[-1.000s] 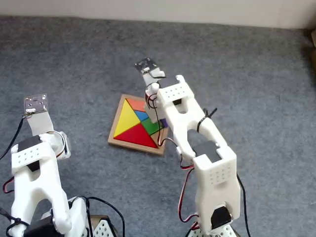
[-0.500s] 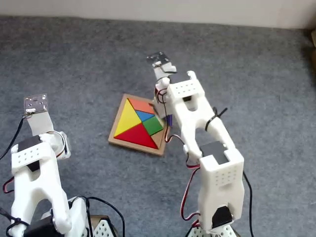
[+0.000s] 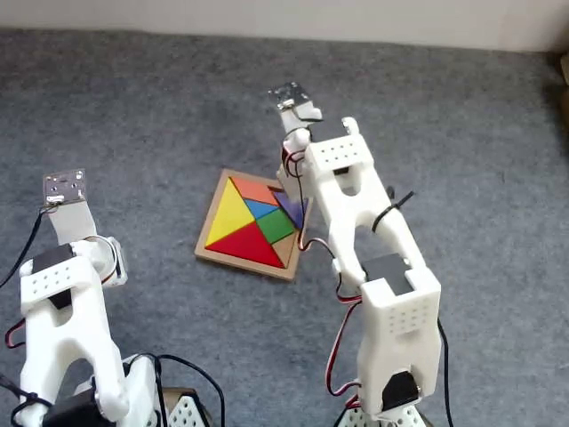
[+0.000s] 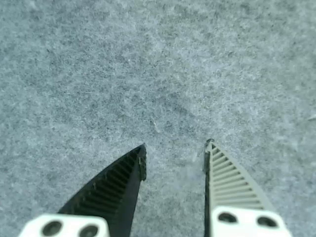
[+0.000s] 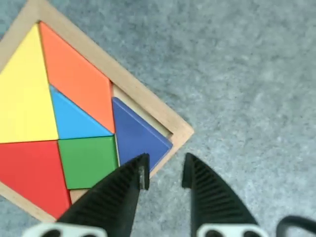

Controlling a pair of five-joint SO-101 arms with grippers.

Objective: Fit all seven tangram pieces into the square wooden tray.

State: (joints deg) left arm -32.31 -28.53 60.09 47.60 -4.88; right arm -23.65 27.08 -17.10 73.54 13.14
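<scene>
The square wooden tray lies on the grey carpet, turned like a diamond. It holds a yellow triangle, a red triangle, an orange piece, a light blue triangle and a green square. A dark blue triangle sits askew at the tray's right corner, one tip over the rim. My right gripper hovers open and empty just above that corner. Over bare carpet far left of the tray, my left gripper is open and holds nothing.
Grey carpet stretches all around the tray. The right arm runs along the tray's right side. The left arm stands at the near left. A pale wall edge runs along the far side.
The right arm has risen a little and edged to the right, uncovering the dark blue triangle at the tray's right corner. The left arm has kept still.
</scene>
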